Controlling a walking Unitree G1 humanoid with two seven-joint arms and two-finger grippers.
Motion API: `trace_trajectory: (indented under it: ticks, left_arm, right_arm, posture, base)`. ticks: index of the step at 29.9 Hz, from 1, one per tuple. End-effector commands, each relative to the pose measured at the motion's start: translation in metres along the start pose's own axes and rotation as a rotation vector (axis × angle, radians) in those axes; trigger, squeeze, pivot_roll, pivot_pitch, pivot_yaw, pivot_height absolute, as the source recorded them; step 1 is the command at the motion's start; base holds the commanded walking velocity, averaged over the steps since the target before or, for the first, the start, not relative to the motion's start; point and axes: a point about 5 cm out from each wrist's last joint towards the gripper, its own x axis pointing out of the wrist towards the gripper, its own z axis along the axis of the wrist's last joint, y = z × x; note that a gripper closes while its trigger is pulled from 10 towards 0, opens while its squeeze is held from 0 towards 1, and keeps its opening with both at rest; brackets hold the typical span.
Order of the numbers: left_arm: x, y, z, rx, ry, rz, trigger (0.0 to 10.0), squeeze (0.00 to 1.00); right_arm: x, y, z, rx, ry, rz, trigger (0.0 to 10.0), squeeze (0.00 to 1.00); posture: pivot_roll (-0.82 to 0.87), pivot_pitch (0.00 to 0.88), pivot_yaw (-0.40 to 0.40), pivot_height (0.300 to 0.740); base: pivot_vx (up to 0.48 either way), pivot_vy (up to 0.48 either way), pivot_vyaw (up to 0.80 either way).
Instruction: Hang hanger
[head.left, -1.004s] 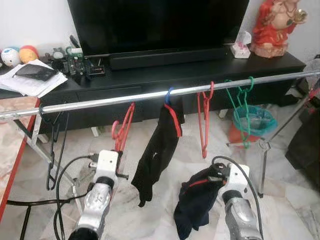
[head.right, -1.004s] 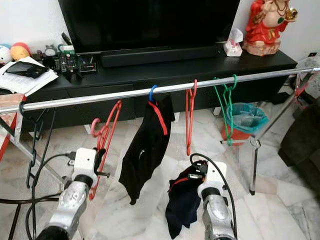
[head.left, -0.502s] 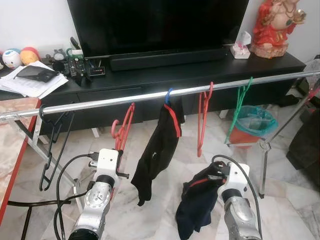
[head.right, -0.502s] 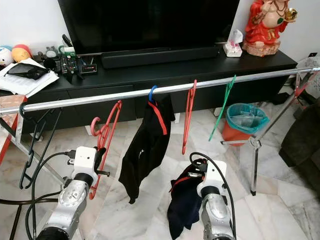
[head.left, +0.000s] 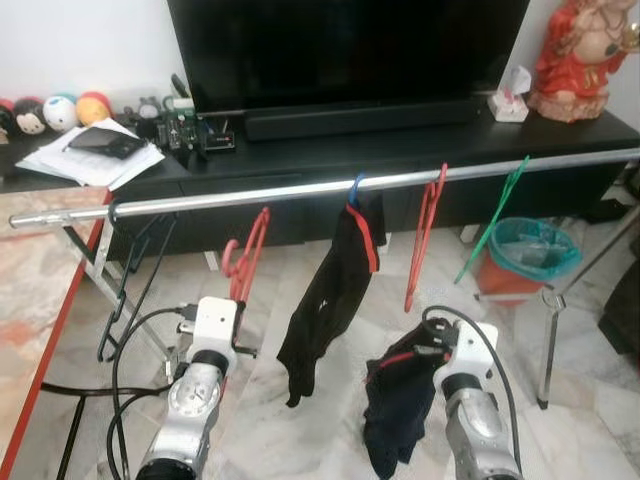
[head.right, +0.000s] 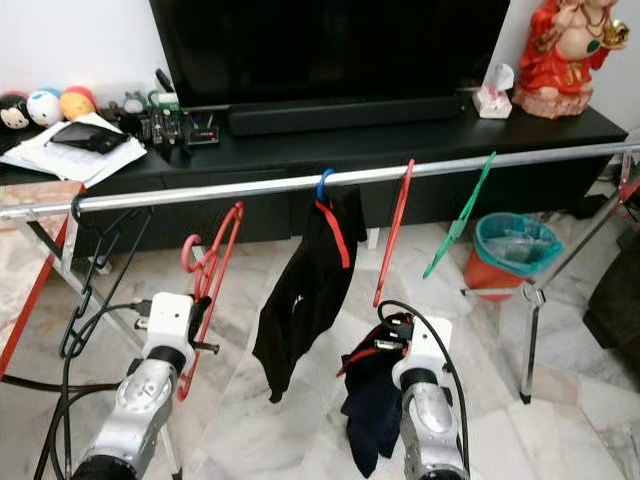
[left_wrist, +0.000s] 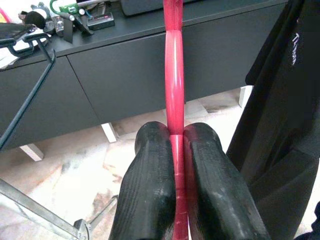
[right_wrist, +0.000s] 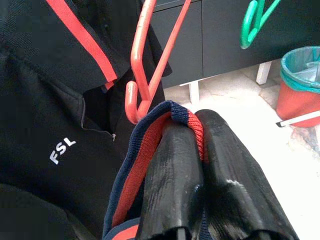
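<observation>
A silver rail (head.left: 300, 188) runs across in front of the TV cabinet. My left gripper (left_wrist: 177, 150) is shut on a pink-red hanger (head.left: 246, 255) whose top leans near the rail; I cannot tell if it hooks on. My right gripper (right_wrist: 197, 135) is shut on the collar of a dark navy shirt with red trim (head.left: 398, 400), held low below the rail. On the rail hang a black hanger (head.left: 130, 275), a black shirt on a blue hook (head.left: 335, 290), a red hanger (head.left: 422, 235) and a green hanger (head.left: 495, 215).
A black TV cabinet (head.left: 400, 150) with a TV, papers (head.left: 90, 160) and small items stands behind the rail. A red statue (head.left: 590, 50) is at far right. A teal-lined bin (head.left: 527, 260) stands on the marble floor. A red-edged table (head.left: 40, 300) is at left.
The whole view has shifted to the right, so the camera moved. The green and black hangers swing on the rail. Both grippers keep their holds.
</observation>
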Motion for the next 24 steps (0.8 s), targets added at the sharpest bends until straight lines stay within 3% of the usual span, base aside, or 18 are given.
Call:
trace_trajectory:
  ticks: [1,24]
  left_arm:
    - [-0.0011,0.0024,0.0013,-0.004,-0.004,0.000,10.0,0.00]
    - [-0.0022,0.0027,0.0013,-0.001,0.007,-0.006,10.0,0.00]
  right_arm:
    - [0.0020,0.0014,0.0050,-0.005,-0.021,0.006,10.0,0.00]
    - [0.0032,0.0024,0.0034,0.009,-0.009,0.002,10.0,0.00]
  posture:
    - [-0.02,0.047,0.017,0.740]
    - [-0.01,0.048,0.021,0.740]
  base:
    - [-0.259,0.000,0.00]
    - [-0.273,0.000,0.00]
